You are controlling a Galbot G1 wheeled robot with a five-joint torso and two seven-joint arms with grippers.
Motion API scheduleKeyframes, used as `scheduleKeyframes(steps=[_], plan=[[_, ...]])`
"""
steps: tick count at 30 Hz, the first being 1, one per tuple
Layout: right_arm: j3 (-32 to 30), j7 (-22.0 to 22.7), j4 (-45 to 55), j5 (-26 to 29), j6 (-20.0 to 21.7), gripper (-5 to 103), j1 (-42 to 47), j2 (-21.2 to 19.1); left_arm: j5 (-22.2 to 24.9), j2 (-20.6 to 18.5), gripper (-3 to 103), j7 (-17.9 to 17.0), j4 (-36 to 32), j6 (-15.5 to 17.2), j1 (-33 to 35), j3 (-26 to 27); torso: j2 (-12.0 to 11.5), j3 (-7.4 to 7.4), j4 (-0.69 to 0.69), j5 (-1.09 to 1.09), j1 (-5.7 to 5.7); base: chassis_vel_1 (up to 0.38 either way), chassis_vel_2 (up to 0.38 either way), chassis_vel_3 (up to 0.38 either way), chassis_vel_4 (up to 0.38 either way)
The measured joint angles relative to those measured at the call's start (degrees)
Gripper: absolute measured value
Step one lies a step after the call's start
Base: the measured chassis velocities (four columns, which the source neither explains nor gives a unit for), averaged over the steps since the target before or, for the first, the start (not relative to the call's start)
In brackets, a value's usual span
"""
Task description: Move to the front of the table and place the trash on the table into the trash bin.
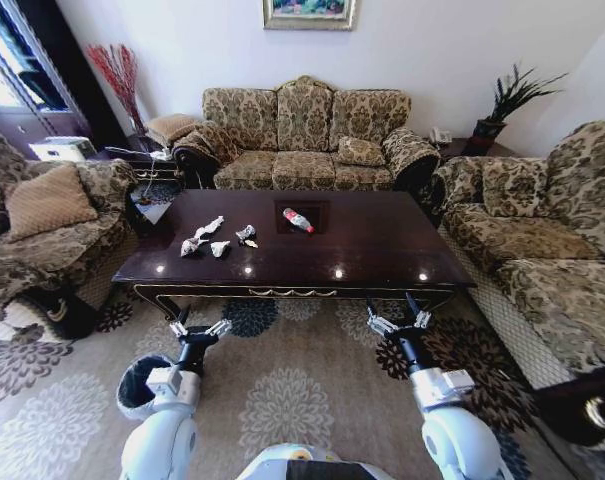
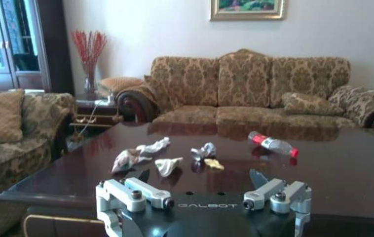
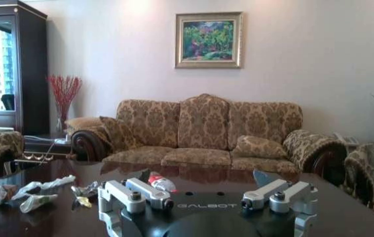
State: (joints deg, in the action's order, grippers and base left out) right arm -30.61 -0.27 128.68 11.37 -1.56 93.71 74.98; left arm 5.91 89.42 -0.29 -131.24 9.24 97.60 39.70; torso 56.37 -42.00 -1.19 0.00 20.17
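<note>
The dark glossy table (image 1: 362,245) stands just ahead of me. On its left half lie crumpled white paper wads (image 1: 202,238), a silvery wrapper (image 1: 246,234) and a clear bottle with a red label (image 1: 298,220). The trash bin (image 1: 132,388) sits on the carpet at my lower left, partly behind my left arm. My left gripper (image 1: 197,327) and right gripper (image 1: 399,318) hover open before the table's front edge, both empty. The left wrist view shows the left gripper (image 2: 202,177), paper wads (image 2: 141,153), wrapper (image 2: 204,150) and bottle (image 2: 274,144). Past the right gripper (image 3: 202,177) lies the bottle (image 3: 163,183).
A three-seat patterned sofa (image 1: 302,140) stands behind the table, an armchair (image 1: 52,230) to its left and another sofa (image 1: 542,240) to its right. A cluttered side table (image 1: 147,180) fills the back-left corner. Patterned carpet lies between me and the table.
</note>
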Motion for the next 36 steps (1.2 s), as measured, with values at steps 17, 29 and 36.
scheduleKeyframes(steps=[17,29,36], plan=[[0.5,-0.5,-1.2,0.1,-1.2,100,-0.2,0.4,0.8,0.0,100,0.5,0.5,3.0,0.6,0.1,0.0,0.00,0.00,-0.01,0.00,0.134,0.127,-0.134,-0.135],[1.6,-3.4,-2.4,3.8,-3.1,100,-1.1,0.6,1.8,-4.1,101,1.5,7.2,3.6,0.5,2.7,0.0,0.01,0.00,-0.02,0.00,0.280,0.287,-0.290,-0.281],[0.4,-7.2,-4.0,4.6,-4.7,100,-1.4,0.7,2.0,-16.1,100,5.8,24.5,3.5,-0.7,7.3,0.0,0.00,-0.02,-0.02,0.00,0.068,0.061,-0.044,-0.075]])
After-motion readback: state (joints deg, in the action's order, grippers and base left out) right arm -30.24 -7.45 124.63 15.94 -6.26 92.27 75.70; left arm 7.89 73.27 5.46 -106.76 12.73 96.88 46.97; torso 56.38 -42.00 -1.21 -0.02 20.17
